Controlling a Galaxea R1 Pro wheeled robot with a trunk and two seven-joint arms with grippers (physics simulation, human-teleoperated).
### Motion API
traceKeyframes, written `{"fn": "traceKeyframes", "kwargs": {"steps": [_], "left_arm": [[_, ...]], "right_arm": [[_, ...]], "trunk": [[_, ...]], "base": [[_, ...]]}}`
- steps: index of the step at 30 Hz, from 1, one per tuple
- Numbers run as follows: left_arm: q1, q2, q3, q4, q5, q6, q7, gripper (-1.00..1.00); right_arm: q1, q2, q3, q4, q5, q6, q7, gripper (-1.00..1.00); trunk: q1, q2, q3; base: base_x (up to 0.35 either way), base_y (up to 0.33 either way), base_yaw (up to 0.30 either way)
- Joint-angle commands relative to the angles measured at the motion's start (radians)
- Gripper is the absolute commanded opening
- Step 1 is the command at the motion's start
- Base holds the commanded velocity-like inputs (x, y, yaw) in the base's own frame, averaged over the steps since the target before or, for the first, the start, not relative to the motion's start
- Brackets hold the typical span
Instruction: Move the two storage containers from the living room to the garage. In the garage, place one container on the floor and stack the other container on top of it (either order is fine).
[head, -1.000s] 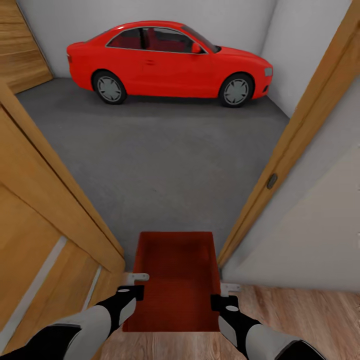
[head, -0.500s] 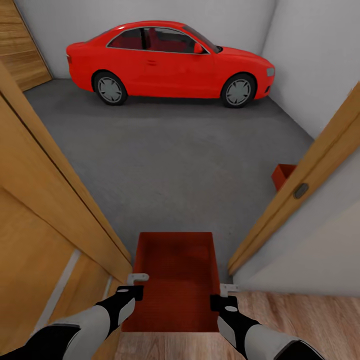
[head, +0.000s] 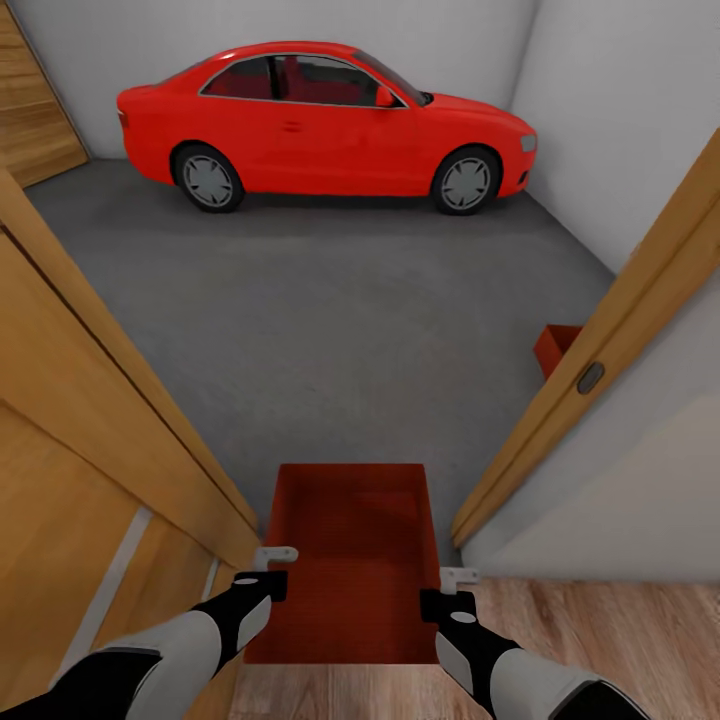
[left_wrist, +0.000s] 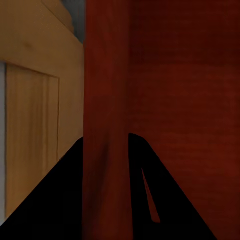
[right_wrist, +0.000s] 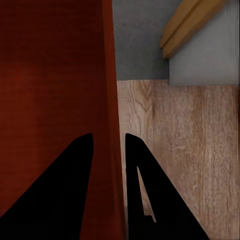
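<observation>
- The left gripper (head: 275, 568) and right gripper (head: 448, 590) each pinch a side wall of the red bin (head: 345, 560) with fingers.
- The robot sits in the doorway (head: 560, 390).
- At 2 o'clock, probably the other bin (head: 556, 347) waits on the garage floor (head: 330, 330).
- Next, drive there and stack.

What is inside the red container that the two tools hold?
The carried container looks empty; its ribbed bottom shows bare. The left tool and right tool clamp its side walls. The floor beneath it is covered.
</observation>
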Motion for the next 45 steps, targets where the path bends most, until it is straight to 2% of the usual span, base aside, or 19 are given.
{"fn": "traceKeyframes", "kwargs": {"steps": [1, 14, 45], "left_arm": [[-0.001, 0.012, 0.006, -0.001, 0.0, 0.002, 0.034, -1.0], [-0.001, 0.012, 0.006, -0.001, 0.0, 0.002, 0.034, -1.0], [-0.002, 0.008, 0.006, -0.001, 0.0, 0.001, 0.034, -1.0]], "right_arm": [[0.0, -0.008, 0.053, 0.007, -0.014, -0.007, -0.004, -1.0], [-0.001, -0.008, 0.053, 0.007, -0.014, -0.006, -0.004, -1.0], [-0.001, -0.01, 0.053, 0.007, -0.017, -0.006, -0.005, -1.0]], "trunk": [[0.0, -0.001, -0.001], [0.0, -0.001, -0.001], [0.0, -0.001, -0.001]], "base": [[0.0, 0.0, -0.18], [0.057, 0.144, -0.024], [0.014, 0.003, 0.0]]}}
